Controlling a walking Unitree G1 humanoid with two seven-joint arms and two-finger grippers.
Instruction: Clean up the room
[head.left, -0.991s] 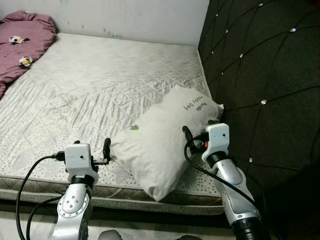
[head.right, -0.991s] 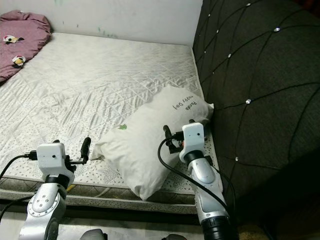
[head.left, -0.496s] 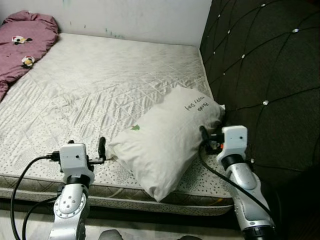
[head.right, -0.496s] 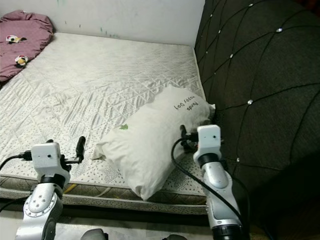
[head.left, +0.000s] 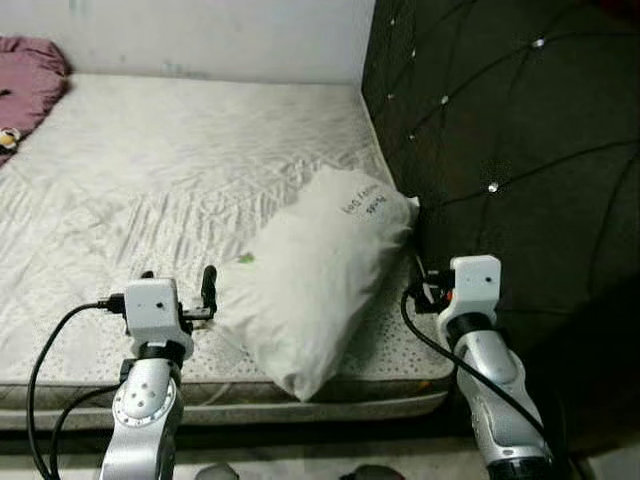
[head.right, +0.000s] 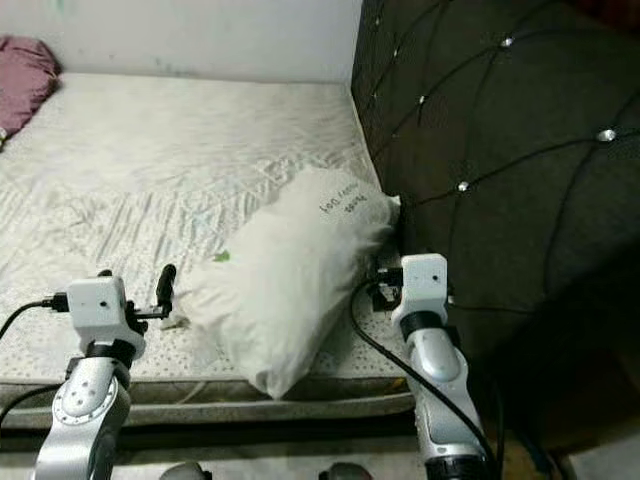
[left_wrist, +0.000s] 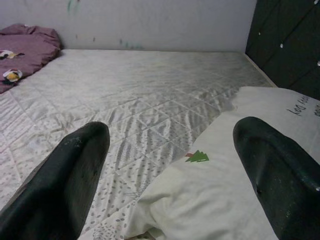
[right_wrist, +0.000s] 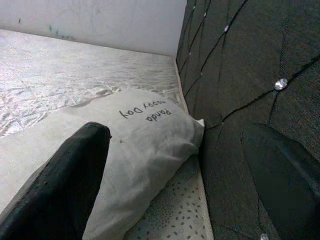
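White pillow (head.left: 320, 275) lies at an angle, centre-right of the head frames, on the quilted mattress (head.left: 140, 190); its far corner with the handwritten text is up against the black tufted headboard (head.left: 500, 150), its near corner hangs over the mattress front edge

Left gripper (head.left: 178, 290) sits lower left, just beside the pillow's left edge, fingers spread and holding nothing; the left wrist view shows the small green tree print (left_wrist: 198, 157) between its fingers (left_wrist: 70, 185)

Right gripper (head.left: 420, 290) sits lower right in the gap between pillow and headboard, also released and empty; whether it touches the fabric I can't tell

Read: step in hand is a two-arm pickup of the pillow, probably to square it against the headboard

How to do it well:
- close both grippers on the pillow's side edges, not the top face; soft fill will slip out of a shallow pinch
- bite deep enough to catch fabric plus stuffing
- keep the right fingers off the headboard, clearance looks tight there
- lift both sides evenly, or the overhanging corner will sag and drag on the mattress edge

Maroon blanket (head.left: 30, 80) at upper left, well apart, looks like a later item
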